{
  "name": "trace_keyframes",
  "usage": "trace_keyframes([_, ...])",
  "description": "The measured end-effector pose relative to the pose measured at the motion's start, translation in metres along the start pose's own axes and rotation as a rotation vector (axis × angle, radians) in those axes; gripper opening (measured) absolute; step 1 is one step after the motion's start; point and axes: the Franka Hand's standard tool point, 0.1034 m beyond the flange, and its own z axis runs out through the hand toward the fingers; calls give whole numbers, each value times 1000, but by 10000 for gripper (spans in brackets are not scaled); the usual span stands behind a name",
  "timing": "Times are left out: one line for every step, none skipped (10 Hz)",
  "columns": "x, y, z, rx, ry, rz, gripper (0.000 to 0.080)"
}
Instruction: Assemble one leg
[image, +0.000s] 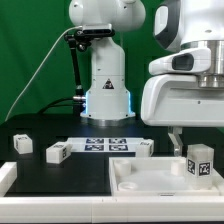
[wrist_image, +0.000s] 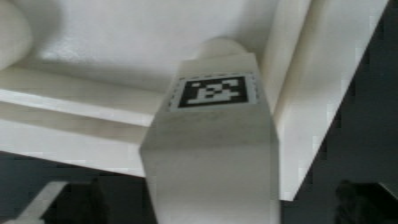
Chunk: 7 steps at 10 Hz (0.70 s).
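The leg (image: 198, 160), a chunky white block with a square tag, stands upright on the large flat white tabletop (image: 145, 180) near its corner at the exterior view's right. My gripper (image: 197, 150) holds still, open around the leg's upper end. In the wrist view the leg (wrist_image: 214, 120) fills the middle with its tag facing the camera, and it runs down between my dark fingers (wrist_image: 45, 205). The white tabletop (wrist_image: 80, 95) lies behind it. The leg's lower end is hidden.
Three more white legs lie on the black table: one at the far left (image: 22, 145), one beside it (image: 58, 152), one near the middle (image: 145, 148). The marker board (image: 108, 146) lies between them. The arm's base (image: 105, 90) stands behind.
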Motion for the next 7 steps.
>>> trace_keyframes([0, 0, 0, 0, 0, 0, 608])
trace_keyframes([0, 0, 0, 0, 0, 0, 471])
trace_keyframes([0, 0, 0, 0, 0, 0, 295])
trace_keyframes([0, 0, 0, 0, 2, 13, 295])
trace_keyframes([0, 0, 0, 0, 2, 27, 291])
trace_keyframes([0, 0, 0, 0, 2, 27, 291])
trace_keyframes([1, 0, 0, 2, 3, 78, 291])
